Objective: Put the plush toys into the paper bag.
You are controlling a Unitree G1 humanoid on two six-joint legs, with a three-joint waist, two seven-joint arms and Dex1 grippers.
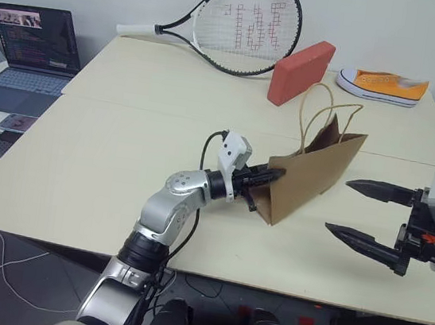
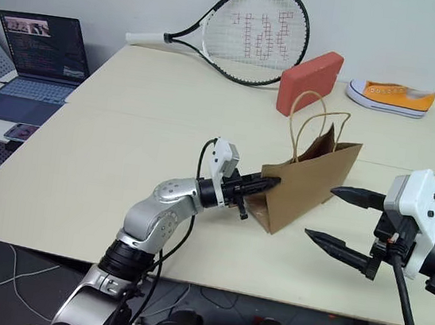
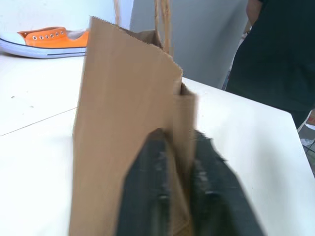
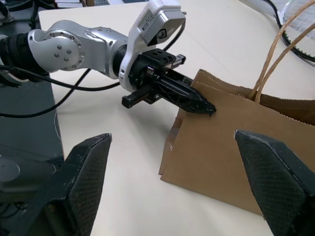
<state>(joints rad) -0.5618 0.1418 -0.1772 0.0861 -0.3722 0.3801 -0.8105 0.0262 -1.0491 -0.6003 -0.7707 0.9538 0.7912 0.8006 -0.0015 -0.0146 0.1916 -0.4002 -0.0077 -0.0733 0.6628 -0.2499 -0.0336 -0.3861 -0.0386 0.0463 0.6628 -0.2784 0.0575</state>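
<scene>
The brown paper bag (image 1: 311, 179) stands upright in the middle of the table, its two cord handles (image 1: 320, 116) sticking up. My left gripper (image 1: 278, 173) points level at the bag's near-left side edge and is shut on that paper edge; the left wrist view has the fold pinched between its fingertips (image 3: 158, 142). To the right of the bag my right gripper (image 1: 339, 204) hovers open, fingers pointing toward the bag and apart from it. The plush toys are out of view.
A tennis racket (image 1: 236, 25), a red block (image 1: 300, 72) and an orange sneaker (image 1: 384, 84) lie at the back of the table (image 1: 105, 164). A laptop (image 1: 36, 46) sits on a side desk at the left. A person in dark clothes (image 3: 275, 54) stands beyond the table.
</scene>
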